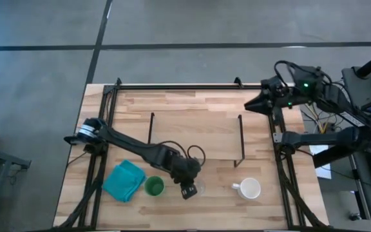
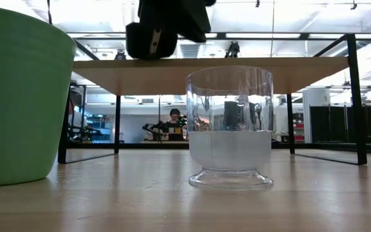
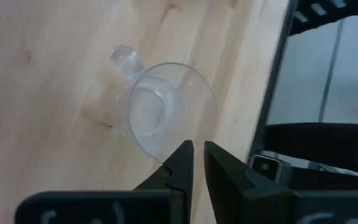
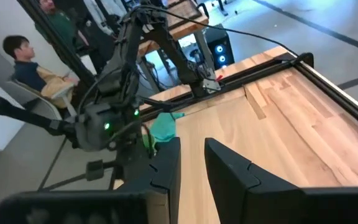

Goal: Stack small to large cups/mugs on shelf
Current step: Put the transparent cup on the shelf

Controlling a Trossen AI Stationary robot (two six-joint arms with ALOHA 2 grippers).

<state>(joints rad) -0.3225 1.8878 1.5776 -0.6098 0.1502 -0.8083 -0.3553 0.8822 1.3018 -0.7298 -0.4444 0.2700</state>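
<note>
The small clear glass cup point(image 1: 199, 187) point(image 2: 230, 129) point(image 3: 163, 109) stands upright on its foot on the table near the front edge. The green cup point(image 1: 154, 186) point(image 2: 18, 96) stands to its left, and the white handled mug point(image 1: 248, 189) to its right. The light-wood shelf point(image 1: 195, 135) point(image 2: 205, 67) stands on black wire legs behind them. My left gripper point(image 1: 188, 188) point(image 3: 198, 148) hovers just above the glass cup's near-left rim, fingers almost together and empty. My right gripper point(image 1: 248, 104) point(image 4: 192, 144) waits at the table's far right, empty, fingers nearly together.
A teal folded cloth point(image 1: 124, 180) lies left of the green cup. The black table frame point(image 1: 192, 86) runs along the far edge and both sides. A person sits in the room beyond the table point(image 4: 27, 59).
</note>
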